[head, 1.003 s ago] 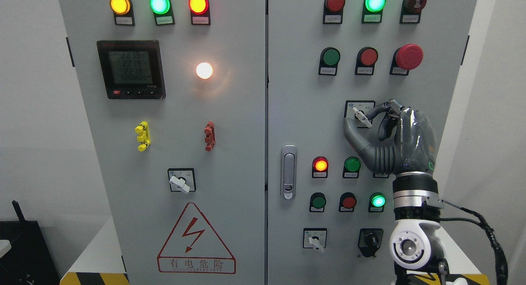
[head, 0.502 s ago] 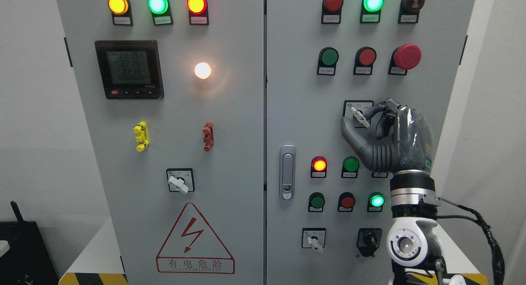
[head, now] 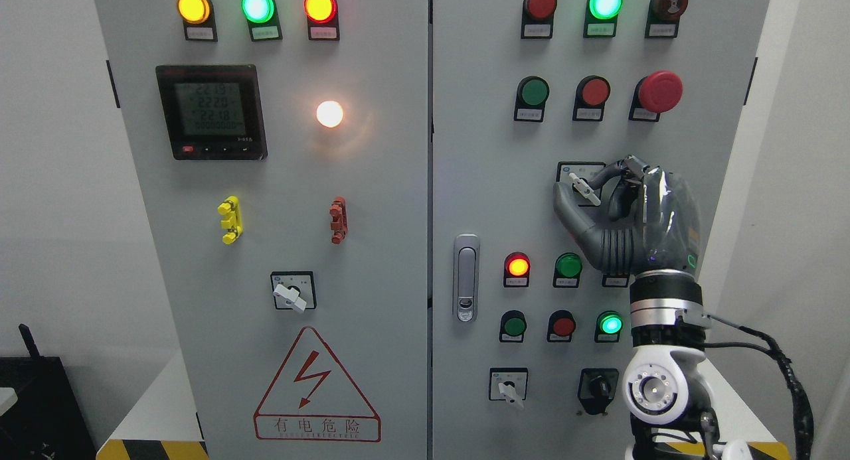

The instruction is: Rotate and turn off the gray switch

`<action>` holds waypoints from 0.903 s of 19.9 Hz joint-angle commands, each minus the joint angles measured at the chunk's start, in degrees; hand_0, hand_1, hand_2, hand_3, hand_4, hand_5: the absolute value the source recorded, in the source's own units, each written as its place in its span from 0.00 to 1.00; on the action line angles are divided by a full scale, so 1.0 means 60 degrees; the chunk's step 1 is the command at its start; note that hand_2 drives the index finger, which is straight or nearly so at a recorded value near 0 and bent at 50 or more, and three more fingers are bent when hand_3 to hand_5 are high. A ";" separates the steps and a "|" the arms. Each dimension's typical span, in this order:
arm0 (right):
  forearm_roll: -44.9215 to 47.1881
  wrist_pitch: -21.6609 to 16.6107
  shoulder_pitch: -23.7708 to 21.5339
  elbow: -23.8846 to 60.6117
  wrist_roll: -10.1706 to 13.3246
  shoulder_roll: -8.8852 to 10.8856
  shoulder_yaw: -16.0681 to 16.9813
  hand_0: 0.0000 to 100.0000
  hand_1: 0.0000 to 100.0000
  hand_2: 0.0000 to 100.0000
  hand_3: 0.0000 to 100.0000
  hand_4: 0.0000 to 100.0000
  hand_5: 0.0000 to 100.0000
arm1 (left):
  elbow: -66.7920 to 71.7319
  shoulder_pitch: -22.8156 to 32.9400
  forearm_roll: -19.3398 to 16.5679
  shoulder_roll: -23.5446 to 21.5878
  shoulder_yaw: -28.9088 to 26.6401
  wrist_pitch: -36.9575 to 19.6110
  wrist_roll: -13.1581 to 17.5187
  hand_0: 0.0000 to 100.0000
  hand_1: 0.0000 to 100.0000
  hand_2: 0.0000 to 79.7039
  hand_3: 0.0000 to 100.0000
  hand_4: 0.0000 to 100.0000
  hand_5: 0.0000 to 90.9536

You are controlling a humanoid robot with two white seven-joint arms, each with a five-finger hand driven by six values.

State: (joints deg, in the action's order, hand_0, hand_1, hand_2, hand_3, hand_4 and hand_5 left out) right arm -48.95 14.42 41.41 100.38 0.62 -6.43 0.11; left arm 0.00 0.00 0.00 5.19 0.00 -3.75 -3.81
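The gray switch (head: 584, 188) is a small pale lever knob on a square plate, on the right cabinet door (head: 478, 181) at mid height. Its lever slants from upper left down to lower right. My right hand (head: 580, 194) reaches up from the lower right and is shut on this knob. The thumb (head: 564, 208) presses from the left and below, and the index finger (head: 603, 174) curls over from the right. The other fingers are folded behind. The plate's right half is partly hidden by the hand. My left hand does not show.
Similar gray switches sit on the left door (head: 290, 294) and low on the right door (head: 510, 388), beside a black rotary knob (head: 597, 385). A red mushroom button (head: 659, 91), push buttons, lit indicator lamps and a door handle (head: 466, 277) surround the hand.
The right hand has shifted slightly while staying on the knob. The lever's slant looks much the same.
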 commanded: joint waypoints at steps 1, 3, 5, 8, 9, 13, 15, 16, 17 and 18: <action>-0.0001 0.0014 0.0012 -0.0060 0.0014 0.0017 0.0289 0.16 0.45 0.60 0.99 0.94 1.00 | -0.0249 -0.0088 0.0190 -0.0001 -0.0073 -0.0005 0.0005 0.12 0.39 0.00 0.00 0.00 0.00; -0.0001 0.0014 0.0012 -0.0060 0.0044 0.0017 0.0275 0.16 0.45 0.60 0.99 0.94 1.00 | -0.0249 -0.0088 0.0190 -0.0001 -0.0073 -0.0005 0.0005 0.12 0.39 0.00 0.00 0.00 0.00; -0.0001 0.0014 0.0012 -0.0060 0.0117 0.0017 0.0275 0.16 0.45 0.60 0.99 0.94 1.00 | -0.0249 -0.0088 0.0190 -0.0001 -0.0073 -0.0005 0.0005 0.12 0.39 0.00 0.00 0.00 0.00; -0.0001 0.0014 -0.0003 -0.0060 0.0117 0.0032 0.0275 0.17 0.46 0.60 0.99 0.94 1.00 | -0.0249 -0.0088 0.0190 -0.0001 -0.0073 -0.0005 0.0005 0.12 0.39 0.00 0.00 0.00 0.00; -0.0001 0.0014 -0.0017 -0.0060 0.0117 0.0061 0.0275 0.17 0.46 0.61 0.99 0.94 1.00 | -0.0249 -0.0088 0.0190 -0.0001 -0.0073 -0.0005 0.0005 0.12 0.39 0.00 0.00 0.00 0.00; -0.0001 0.0014 -0.0061 -0.0060 0.0117 0.0105 0.0275 0.17 0.45 0.61 1.00 0.94 1.00 | -0.0249 -0.0088 0.0190 -0.0001 -0.0073 -0.0005 0.0005 0.12 0.39 0.00 0.00 0.00 0.00; -0.0001 0.0014 -0.0076 -0.0060 0.0132 0.0105 0.0275 0.17 0.45 0.61 1.00 0.94 1.00 | -0.0249 -0.0088 0.0190 -0.0001 -0.0073 -0.0005 0.0005 0.12 0.39 0.00 0.00 0.00 0.00; -0.0001 0.0014 -0.0076 -0.0060 0.0117 0.0105 0.0275 0.17 0.45 0.61 1.00 0.94 1.00 | -0.0249 -0.0088 0.0190 -0.0001 -0.0073 -0.0005 0.0005 0.12 0.39 0.00 0.00 0.00 0.00; -0.0001 0.0014 -0.0076 -0.0060 0.0117 0.0105 0.0275 0.17 0.45 0.61 1.00 0.94 1.00 | -0.0249 -0.0088 0.0190 -0.0001 -0.0073 -0.0005 0.0005 0.12 0.39 0.00 0.00 0.00 0.00; -0.0001 0.0014 -0.0062 -0.0060 0.0117 0.0105 0.0275 0.17 0.45 0.61 1.00 0.94 1.00 | -0.0249 -0.0088 0.0176 -0.0001 -0.0073 -0.0005 0.0005 0.12 0.39 0.00 0.00 0.00 0.00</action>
State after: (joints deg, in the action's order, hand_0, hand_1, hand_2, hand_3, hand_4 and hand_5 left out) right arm -48.96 14.49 41.14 100.09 1.41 -6.03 0.02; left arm 0.00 0.00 0.00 5.19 0.00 -3.75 -3.81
